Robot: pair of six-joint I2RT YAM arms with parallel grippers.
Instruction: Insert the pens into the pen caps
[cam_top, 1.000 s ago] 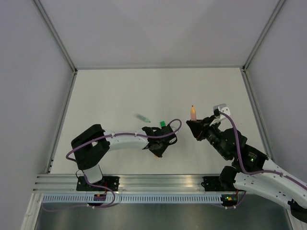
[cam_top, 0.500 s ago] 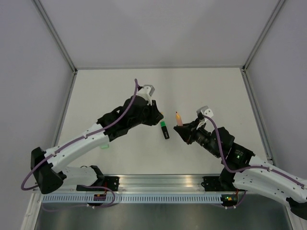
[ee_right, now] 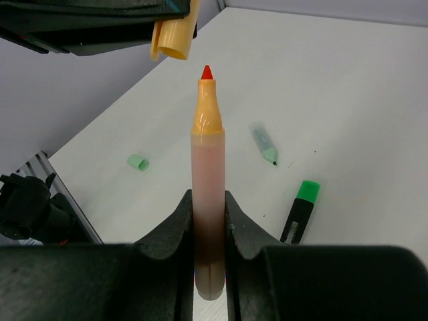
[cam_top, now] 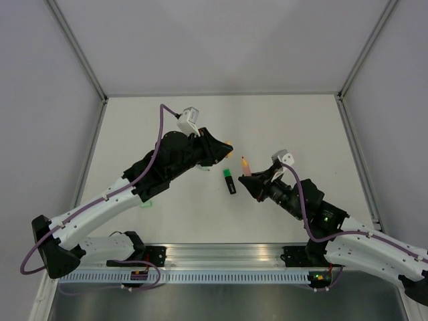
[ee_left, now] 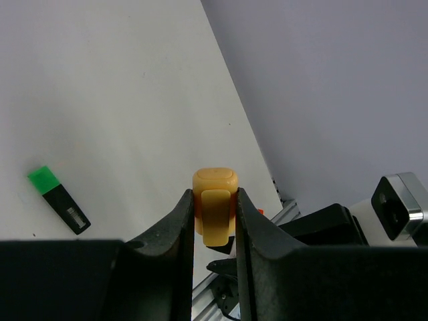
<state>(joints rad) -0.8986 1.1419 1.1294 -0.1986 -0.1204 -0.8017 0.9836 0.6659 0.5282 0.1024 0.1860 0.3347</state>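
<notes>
Markers and caps are split between the air and the bench (cam_top: 294,127).

From overhead, the left pincer (cam_top: 224,147) sits near the middle of the frame, closed on an orange cap (cam_top: 229,142). Just to its lower right, the right pincer (cam_top: 254,179) is clamped around an orange-pink pen (cam_top: 246,165). The pen's tip points toward the top of the frame. Cap and pen tip are near each other but apart. Below and between them a black marker (cam_top: 230,181) with a bright green end lies flat on the bench.

The left wrist view shows the grip itself. The cap (ee_left: 215,204) is pinched between the two dark fingers (ee_left: 180,227), with its rounded end and clip facing the camera. The black marker (ee_left: 59,199) lies at the left edge of that frame.

The right wrist view adds what the overhead one hides under the left arm. A pale green pen (ee_right: 264,142) lies on the bench right of centre, and a pale green cap (ee_right: 138,162) lies well apart from it, left of centre. This view also shows the held pen (ee_right: 206,187) standing upright between narrow fingers, its red tip bare. The orange cap (ee_right: 172,37) hangs just to the upper left of that tip, not touching it. The black marker (ee_right: 299,210) lies at the lower right.
</notes>
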